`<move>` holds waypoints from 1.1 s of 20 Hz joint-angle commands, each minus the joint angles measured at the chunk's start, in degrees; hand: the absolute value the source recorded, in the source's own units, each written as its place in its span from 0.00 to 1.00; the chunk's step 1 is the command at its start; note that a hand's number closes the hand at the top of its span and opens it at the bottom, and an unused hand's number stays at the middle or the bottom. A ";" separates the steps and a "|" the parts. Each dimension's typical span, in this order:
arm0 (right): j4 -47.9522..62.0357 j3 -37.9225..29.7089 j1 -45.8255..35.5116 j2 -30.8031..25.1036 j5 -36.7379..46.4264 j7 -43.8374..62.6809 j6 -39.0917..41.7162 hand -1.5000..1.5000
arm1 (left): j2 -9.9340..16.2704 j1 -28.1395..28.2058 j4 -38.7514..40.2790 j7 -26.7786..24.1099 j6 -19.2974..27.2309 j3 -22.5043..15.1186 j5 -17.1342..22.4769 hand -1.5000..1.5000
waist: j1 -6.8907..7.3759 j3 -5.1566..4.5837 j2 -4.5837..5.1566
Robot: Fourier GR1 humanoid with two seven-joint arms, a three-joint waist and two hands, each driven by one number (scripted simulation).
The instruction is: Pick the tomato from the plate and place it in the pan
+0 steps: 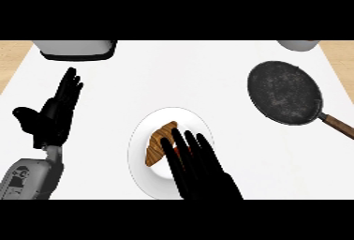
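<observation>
- A white surface [207, 75] fills most of the frame, with pale wooden strips showing at the upper left and upper right corners.
- A round white plate [149, 136] sits at lower centre. On it lies a brown, curved pastry like a croissant [158, 143].
- The right robot hand [197, 171], black, comes up from the lower edge over the plate, its fingers straight and slightly spread, covering the plate's right half.
- The tomato [182, 150] shows only as a small red sliver between those fingers, just beside the pastry; the hand hides the rest, and it is unclear whether the fingers touch it.
- A round, dark, speckled pan [285, 91] with a brown wooden handle pointing to the lower right lies at the right of the frame, well apart from the plate. Nothing is in it.
- The left robot hand [52, 115], black on a grey forearm, rests at the left edge, fingers straight and upward, holding nothing.
- A grey and black appliance [75, 49] sits at the upper left edge, partly cut off.
- A pale rounded object [298, 44] sits at the upper right edge, mostly cut off.
</observation>
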 commanded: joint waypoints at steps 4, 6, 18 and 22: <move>7.53 -0.86 -5.82 2.10 -0.68 7.57 -2.98 0.00 | -0.96 -0.13 -0.55 1.15 -0.98 1.55 -1.44 0.50 | 0.19 0.00 0.06; 7.02 -4.64 2.80 -2.72 0.98 -2.56 -5.55 0.00 | -0.81 0.61 -0.89 0.63 -2.12 2.72 -0.79 0.50 | -0.08 0.03 0.08; 22.14 -3.90 -0.15 2.08 -2.48 -6.66 -6.45 0.00 | -2.33 4.99 -5.58 1.67 -3.63 2.99 -3.96 0.50 | 0.57 0.03 0.02; 18.89 -4.50 1.34 2.07 -0.53 -7.95 -2.70 0.00 | -5.25 -1.70 1.60 0.45 -2.83 3.92 -6.21 0.50 | -0.12 0.02 0.07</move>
